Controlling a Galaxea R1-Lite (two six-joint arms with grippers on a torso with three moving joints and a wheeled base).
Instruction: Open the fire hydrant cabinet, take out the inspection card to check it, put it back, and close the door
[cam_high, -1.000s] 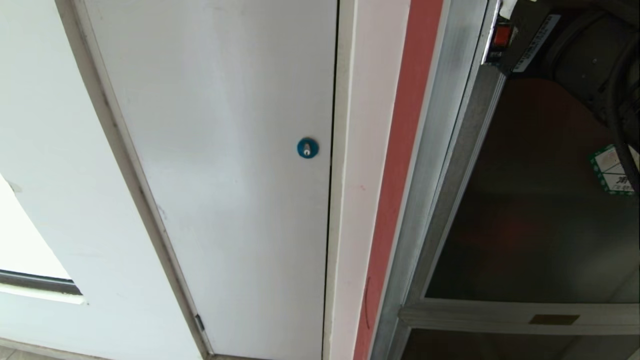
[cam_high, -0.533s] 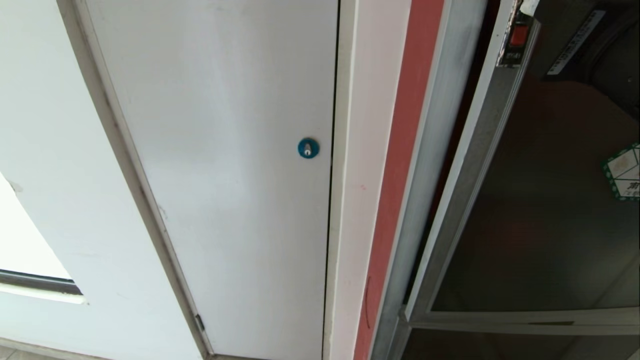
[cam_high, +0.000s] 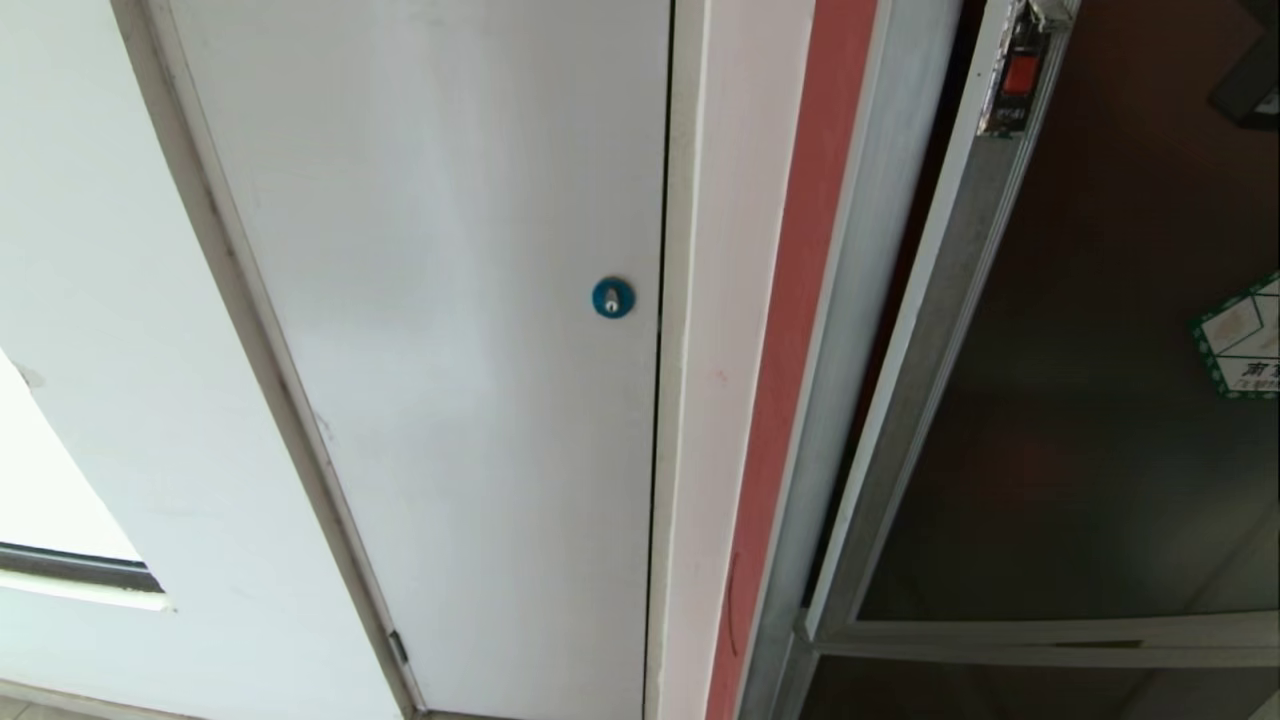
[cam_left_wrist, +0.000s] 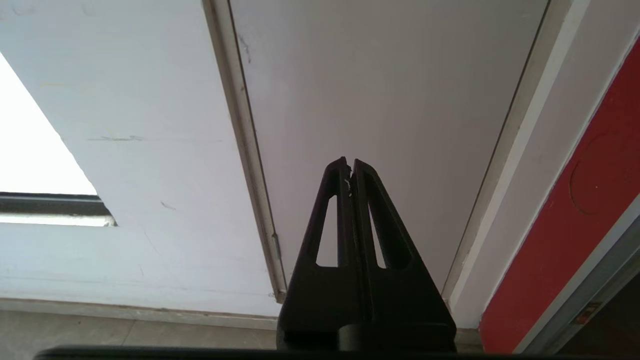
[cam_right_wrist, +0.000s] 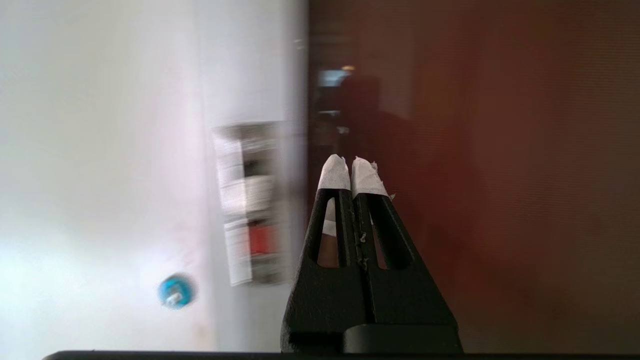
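Aluminium frame, silver, on one fire hydrant cabinet at the right of the head view. One door: dark tinted glass in a silver frame, its latch edge standing clear of the cabinet post with a dark gap between them, so it is ajar. One small red latch at the top of that edge. One green-bordered white sticker on the glass, cut off by the right border. A red strip of the cabinet's side runs beside a pale wall post.

One plain white door fills the middle of the head view, with one round blue lock near its right edge. White wall to its left; a dark window sill low at the far left. Grey floor shows at the foot of the wall in the left wrist view.

Inspection card: in no view.

Right tool: fingers pressed together, white tape on both tips, nothing between them. It points at the dark glass just beside the latch edge; contact cannot be told, the view is smeared. A dark part of it shows at the upper right border of the head view.

Left tool: fingers together, empty, facing the white door, well apart from the cabinet.
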